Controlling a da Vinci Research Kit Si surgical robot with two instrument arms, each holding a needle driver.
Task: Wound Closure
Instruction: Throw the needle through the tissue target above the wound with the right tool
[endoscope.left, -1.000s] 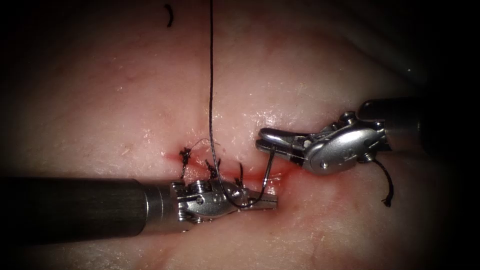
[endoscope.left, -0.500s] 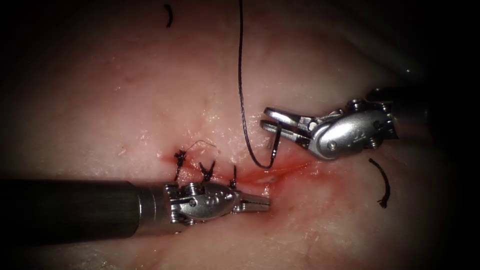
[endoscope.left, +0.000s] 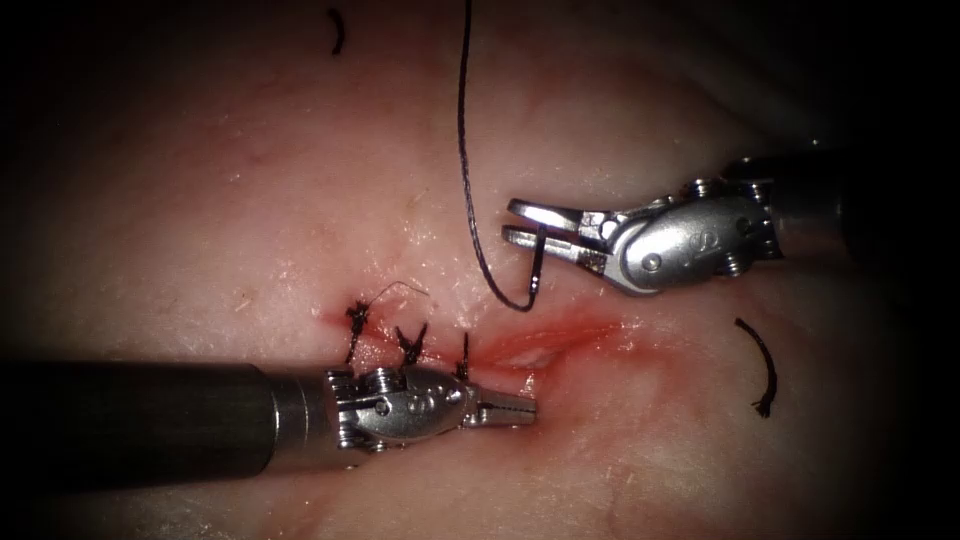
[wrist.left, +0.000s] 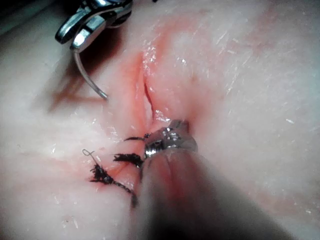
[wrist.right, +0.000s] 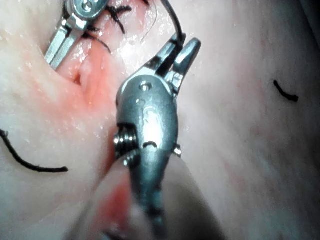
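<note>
My right tool (endoscope.left: 525, 226) is shut on the curved needle (endoscope.left: 537, 268) near one end. The needle hangs free above the tissue, close to the cut's open part (endoscope.left: 540, 343). From its other end the thread (endoscope.left: 463, 150) runs up out of view. My left tool (endoscope.left: 507, 408) lies low across the cut with its jaws shut and nothing in them. In the left wrist view its tip (wrist.left: 170, 141) rests by the cut (wrist.left: 147, 97), and the needle (wrist.left: 88, 80) hangs from the right tool. In the right wrist view the right tool (wrist.right: 176, 56) grips the needle.
Three dark knotted stitches (endoscope.left: 410, 341) close the left part of the cut, and red fluid wets the open part. A cut end of thread (endoscope.left: 765, 368) lies on the tissue at the right, another (endoscope.left: 338, 30) at the far top.
The right tool has drawn the needle away from the left tool and lifted it up and slightly left, with the thread trailing. The left tool has drawn back a little to the left.
</note>
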